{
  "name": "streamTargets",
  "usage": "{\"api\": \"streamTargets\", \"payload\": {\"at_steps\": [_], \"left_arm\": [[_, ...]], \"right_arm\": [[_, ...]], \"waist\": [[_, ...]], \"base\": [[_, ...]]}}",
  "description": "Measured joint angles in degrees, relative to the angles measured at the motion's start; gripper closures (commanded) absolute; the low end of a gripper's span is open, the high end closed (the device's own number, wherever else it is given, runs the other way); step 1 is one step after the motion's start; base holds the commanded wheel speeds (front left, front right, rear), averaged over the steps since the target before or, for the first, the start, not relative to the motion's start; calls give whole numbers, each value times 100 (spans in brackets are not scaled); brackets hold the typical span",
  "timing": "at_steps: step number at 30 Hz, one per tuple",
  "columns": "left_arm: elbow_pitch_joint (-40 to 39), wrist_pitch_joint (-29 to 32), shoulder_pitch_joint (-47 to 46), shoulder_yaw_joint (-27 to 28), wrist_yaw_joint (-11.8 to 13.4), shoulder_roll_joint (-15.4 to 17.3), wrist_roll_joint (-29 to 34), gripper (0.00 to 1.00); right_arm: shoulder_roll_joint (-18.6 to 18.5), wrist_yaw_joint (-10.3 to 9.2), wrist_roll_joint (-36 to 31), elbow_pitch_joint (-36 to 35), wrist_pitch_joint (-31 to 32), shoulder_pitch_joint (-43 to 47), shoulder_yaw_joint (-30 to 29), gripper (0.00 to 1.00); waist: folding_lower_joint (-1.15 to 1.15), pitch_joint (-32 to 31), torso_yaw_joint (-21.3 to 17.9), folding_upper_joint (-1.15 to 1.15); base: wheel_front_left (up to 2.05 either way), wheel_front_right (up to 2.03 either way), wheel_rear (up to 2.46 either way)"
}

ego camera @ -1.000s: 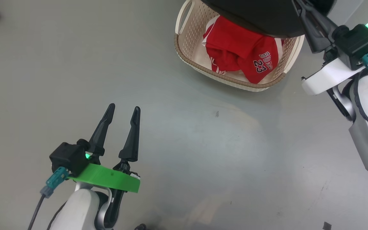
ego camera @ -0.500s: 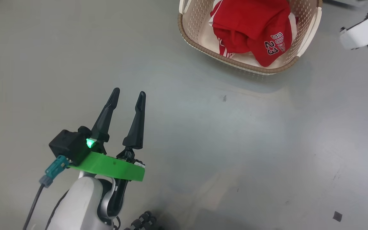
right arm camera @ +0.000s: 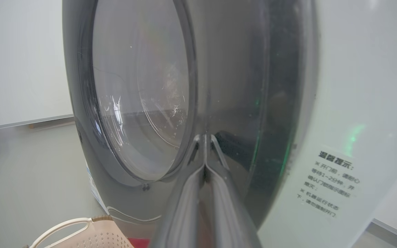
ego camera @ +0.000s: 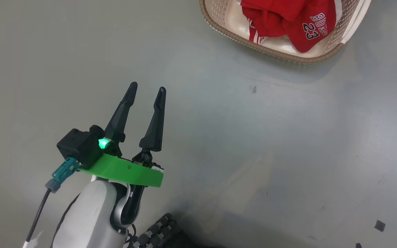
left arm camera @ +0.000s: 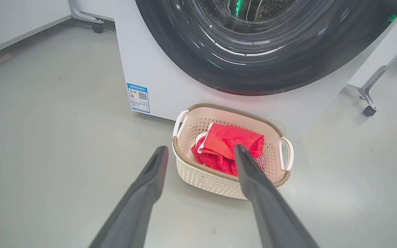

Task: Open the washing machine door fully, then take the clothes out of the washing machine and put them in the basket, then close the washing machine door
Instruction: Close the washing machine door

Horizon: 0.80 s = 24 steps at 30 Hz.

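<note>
- The left gripper (ego camera: pixel 148 86) is hovering high over the grey floor (ego camera: pixel 219 155). Its 2 long dark fingers are spread apart and grasping nothing. It is probably idling here to leave the other arm room.
- Just beyond it, the small cream perforated plastic basket (left arm camera: pixel 209 181) with a brown woven-look rim is standing on the floor. It is sitting right at the foot of the big white front-loading washing machine (left arm camera: pixel 157 69), likely so garments are dropping only a short way.
- The red jersey clothes (left arm camera: pixel 229 143), with white stripes and the number 23, are lying bunched inside the basket, so the unloading is looking done.
- A small blue label (left arm camera: pixel 138 98) is showing low on the machine's front, left of the basket.
- Above the basket, the large round door (right arm camera: pixel 240 103) with its glossy black rim is sitting close against the front, seemingly at or near shut.
- The right gripper (right arm camera: pixel 204 139) is pointing at that rim with its 2 fingers clenched together on nothing, apparently to push as 1 stiff tip. Whether it is touching is unclear.
- The head view's top edge is cutting off the basket's far half. A fold is breaking up the jersey lettering, reflections are blurring the drum, and the latch is hidden.
</note>
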Motion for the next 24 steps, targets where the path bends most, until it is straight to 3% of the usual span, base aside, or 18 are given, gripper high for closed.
{"api": "streamTargets", "payload": {"at_steps": [6,24], "left_arm": [[-7,0,-161,-123,0,-15,-305,0],[35,0,-276,-156,0,-26,-454,0]], "right_arm": [[-120,-5,-49,186,122,-419,-97,100],[-75,-12,-147,625,73,-966,-43,100]], "waist": [[0,189,151,0],[0,314,329,0]], "base": [[0,0,0],[0,0,0]]}}
